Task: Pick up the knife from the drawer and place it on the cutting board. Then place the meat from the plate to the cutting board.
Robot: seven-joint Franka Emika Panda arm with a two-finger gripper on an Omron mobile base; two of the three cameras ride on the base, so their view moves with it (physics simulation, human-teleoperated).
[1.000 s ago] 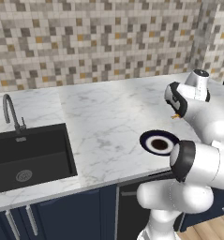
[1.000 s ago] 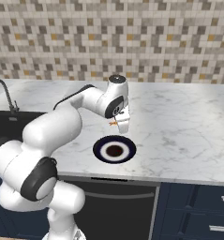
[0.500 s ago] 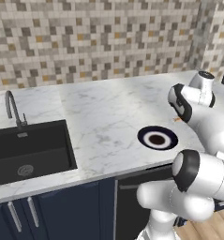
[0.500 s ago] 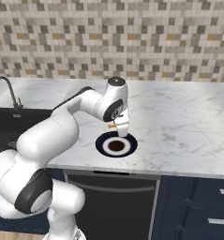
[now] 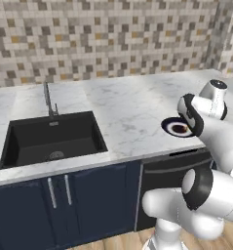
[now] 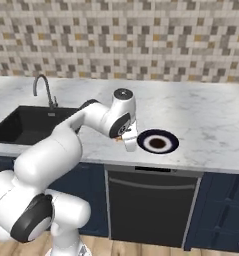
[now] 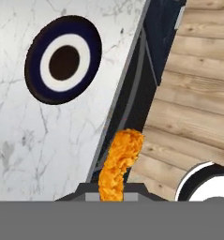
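My gripper point(image 6: 125, 142) is shut on the meat point(image 6: 119, 139), an orange-brown lump that rises between the fingertips in the hand view point(image 7: 120, 159). It hangs over the counter's front edge, just left of the plate point(image 6: 157, 142). The plate has a navy rim, a white ring and a dark brown middle; it lies on the marble near the front edge point(image 5: 178, 128), and at the upper left of the hand view point(image 7: 63, 59). The knife, the drawer and the cutting board are out of view.
A black sink point(image 5: 52, 139) with a curved tap point(image 5: 48, 100) is set in the marble counter point(image 5: 127, 107) to the left. A dark appliance front point(image 6: 148, 205) and navy cabinets point(image 5: 59, 200) stand below. Wooden floor point(image 7: 197, 93) lies beneath the hand.
The whole scene has slid right in both base views, so the base has moved. Relative to the plate, the gripper with the meat has gone from above it to its left.
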